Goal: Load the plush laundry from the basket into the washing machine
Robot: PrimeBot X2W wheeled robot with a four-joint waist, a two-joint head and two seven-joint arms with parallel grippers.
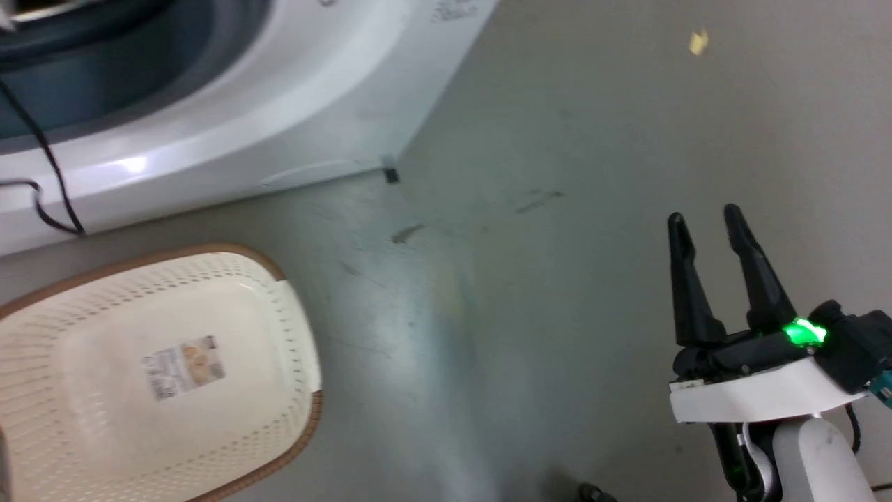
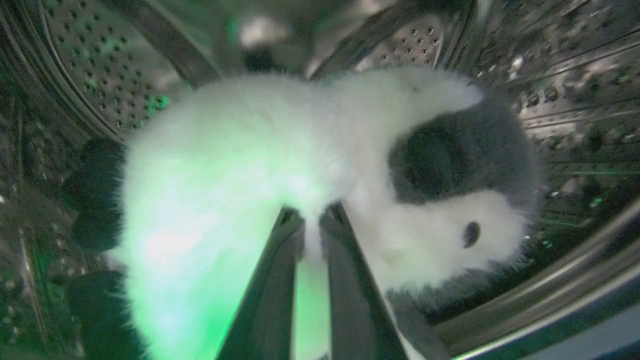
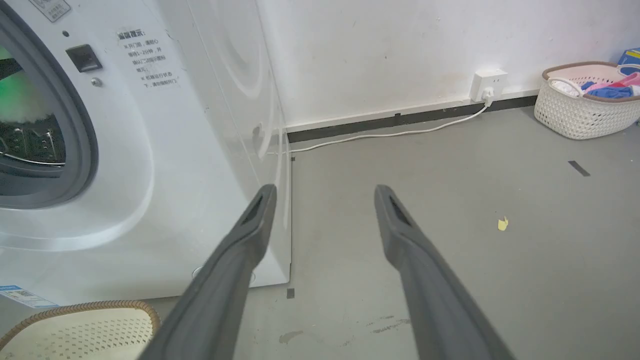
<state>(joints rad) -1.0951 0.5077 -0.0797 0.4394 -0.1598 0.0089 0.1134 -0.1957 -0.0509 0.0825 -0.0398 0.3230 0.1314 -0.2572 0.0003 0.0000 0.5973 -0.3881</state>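
The plush laundry (image 2: pixel 250 150), a fluffy white panda toy with black patches, lies inside the washing machine's steel drum (image 2: pixel 100 65). My left gripper (image 2: pixel 312 220) is shut on a tuft of its white fur, lit green by the wrist lamp. The washing machine (image 1: pixel 209 139) stands at the upper left of the head view, and its grey-gasketed porthole (image 3: pixel 75 125) shows in the right wrist view. The basket (image 1: pixel 279 335) sits on the floor before it, holding nothing but its label sticker (image 1: pixel 182 366). My right gripper (image 1: pixel 704 216) hovers open over bare floor to the right, its fingers (image 3: pixel 250 225) empty.
A black cable (image 1: pixel 52 174) hangs across the washer's front. Against the far wall stand a second basket (image 3: pixel 585 110) with coloured clothes and a wall socket (image 3: pixel 489 82) with a white cord. A yellow scrap (image 3: pixel 503 223) lies on the grey floor.
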